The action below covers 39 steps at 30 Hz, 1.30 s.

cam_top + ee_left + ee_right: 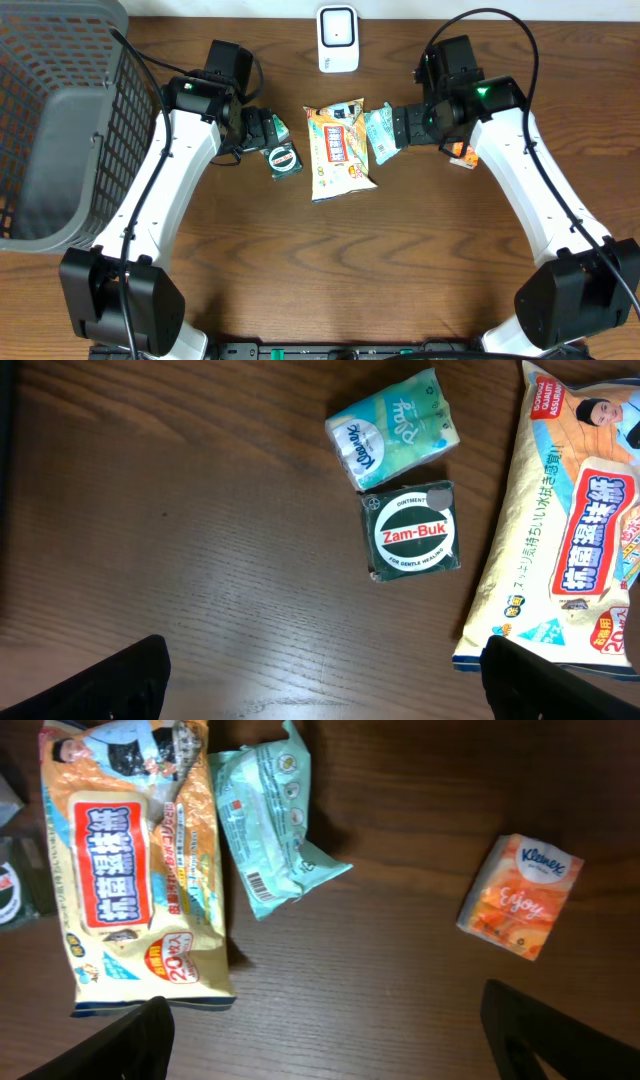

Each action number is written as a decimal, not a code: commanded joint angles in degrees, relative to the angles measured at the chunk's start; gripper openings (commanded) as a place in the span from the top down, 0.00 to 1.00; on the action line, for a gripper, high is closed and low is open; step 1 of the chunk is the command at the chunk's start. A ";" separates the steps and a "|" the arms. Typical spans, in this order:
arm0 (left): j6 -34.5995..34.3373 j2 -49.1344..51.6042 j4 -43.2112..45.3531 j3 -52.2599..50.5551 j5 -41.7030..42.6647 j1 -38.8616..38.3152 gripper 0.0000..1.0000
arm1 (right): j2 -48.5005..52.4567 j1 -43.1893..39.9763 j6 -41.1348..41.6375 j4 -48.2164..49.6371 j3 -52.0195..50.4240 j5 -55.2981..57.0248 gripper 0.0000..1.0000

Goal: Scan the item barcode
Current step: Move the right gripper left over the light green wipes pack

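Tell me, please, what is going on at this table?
The robot is to scan barcodes; nothing is held. The left end effector hangs open by the Zam-Buk box, the right end effector open by the teal pouch. The wipes pack lies between them; the white device, likely the scanner, stands beyond.

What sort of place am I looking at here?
Probably a mock shop checkout on a brown wooden table: a small white barcode scanner, a grey plastic shopping basket, and packaged goods like the orange wet-wipes pack.
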 commanded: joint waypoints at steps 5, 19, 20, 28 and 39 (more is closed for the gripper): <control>0.31 -0.02 -0.15 0.48 -0.66 0.13 0.03 | -0.22 0.83 0.24 1.62 0.04 1.73 0.07; 0.31 -0.02 -0.15 0.48 -0.66 0.13 0.02 | 5.95 0.81 0.22 12.00 -0.07 1.29 0.01; 0.31 -0.02 -0.15 0.48 -0.66 0.13 0.02 | 6.45 0.83 0.24 12.70 -0.07 1.25 0.01; 0.31 -0.02 -0.15 0.48 -0.66 0.13 0.02 | 7.10 0.87 0.22 13.86 -0.07 0.44 0.01; 0.31 -0.02 -0.15 0.48 -0.66 0.13 0.02 | 7.17 0.98 0.22 14.10 -0.07 1.05 0.01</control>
